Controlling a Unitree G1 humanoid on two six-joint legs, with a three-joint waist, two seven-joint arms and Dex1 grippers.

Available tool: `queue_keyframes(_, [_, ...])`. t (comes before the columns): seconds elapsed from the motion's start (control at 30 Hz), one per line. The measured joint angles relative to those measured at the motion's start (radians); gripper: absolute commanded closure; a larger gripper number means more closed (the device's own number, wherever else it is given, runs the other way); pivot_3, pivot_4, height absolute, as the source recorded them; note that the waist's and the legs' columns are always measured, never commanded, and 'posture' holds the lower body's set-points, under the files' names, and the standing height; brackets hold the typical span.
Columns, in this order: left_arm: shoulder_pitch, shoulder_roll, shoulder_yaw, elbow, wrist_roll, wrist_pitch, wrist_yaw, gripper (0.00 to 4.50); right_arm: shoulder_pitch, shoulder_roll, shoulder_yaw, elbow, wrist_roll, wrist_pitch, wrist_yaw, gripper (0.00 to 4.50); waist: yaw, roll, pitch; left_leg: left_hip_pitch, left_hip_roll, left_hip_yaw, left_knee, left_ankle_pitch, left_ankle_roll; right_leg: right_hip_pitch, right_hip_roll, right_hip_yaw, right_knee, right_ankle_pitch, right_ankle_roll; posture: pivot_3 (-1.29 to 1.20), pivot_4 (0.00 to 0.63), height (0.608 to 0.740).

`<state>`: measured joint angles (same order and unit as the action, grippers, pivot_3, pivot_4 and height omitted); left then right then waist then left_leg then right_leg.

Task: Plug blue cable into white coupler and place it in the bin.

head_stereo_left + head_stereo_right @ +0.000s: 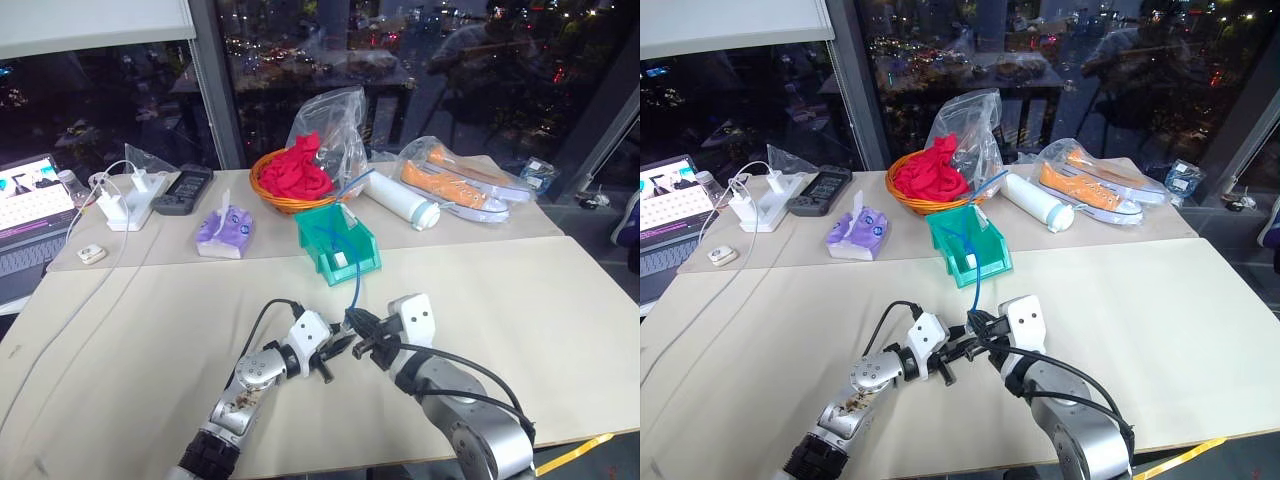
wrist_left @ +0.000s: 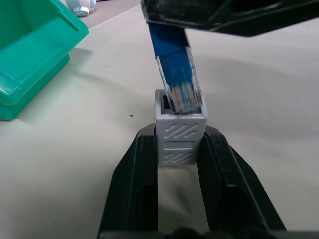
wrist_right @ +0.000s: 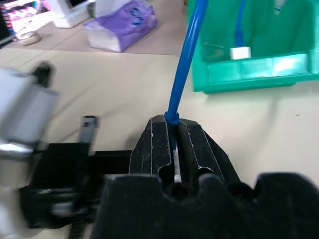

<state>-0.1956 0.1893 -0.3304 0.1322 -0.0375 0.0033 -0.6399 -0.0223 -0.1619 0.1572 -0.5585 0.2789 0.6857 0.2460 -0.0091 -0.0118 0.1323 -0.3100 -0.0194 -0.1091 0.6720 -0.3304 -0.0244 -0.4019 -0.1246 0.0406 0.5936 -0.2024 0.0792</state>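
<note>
My left gripper [image 2: 179, 135] is shut on the white coupler [image 2: 179, 139], a small ribbed box with its socket facing away from the fingers. My right gripper [image 3: 173, 124] is shut on the blue cable [image 3: 187, 59] just behind its clear plug [image 2: 182, 92]. The plug is tilted, with its tip sitting in the mouth of the coupler's socket. Both grippers meet low over the table's near middle, left gripper [image 1: 335, 350] beside right gripper [image 1: 362, 335]. From there the cable [image 1: 356, 285] rises into the teal bin [image 1: 362, 268] just beyond, where a small white piece [image 3: 240, 53] lies.
Behind the bin stand an orange basket of red cloth [image 1: 295, 175], a purple tissue pack [image 1: 225, 232], a white tube [image 1: 400, 200] and bagged shoes [image 1: 460, 185]. White power adapters [image 1: 125, 205] and a laptop [image 1: 30, 215] sit far left.
</note>
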Motion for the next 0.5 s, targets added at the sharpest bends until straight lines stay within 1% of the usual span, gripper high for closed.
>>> queue_keyframes(0.27, [0.002, 0.001, 0.000, 0.000, 0.001, 0.001, -0.001, 3.86, 0.012, 0.000, -0.012, 0.015, 0.022, -0.006, 0.019, 4.50, -0.001, 0.003, -0.003, 0.002, 0.000, 0.000, -0.003, 0.000, 0.000, 0.000, 0.000, 0.000, 0.000, -0.001, 0.001, 0.00, 0.150, 0.732])
queue_keyframes(0.5, [0.002, 0.002, -0.001, -0.002, 0.001, 0.001, -0.006, 3.86, 0.052, 0.022, -0.052, -0.010, 0.082, 0.004, 0.008, 4.50, 0.000, 0.003, -0.003, 0.002, 0.000, 0.000, -0.004, 0.000, 0.000, 0.000, 0.000, 0.000, -0.001, -0.003, 0.001, 0.00, 0.150, 0.732])
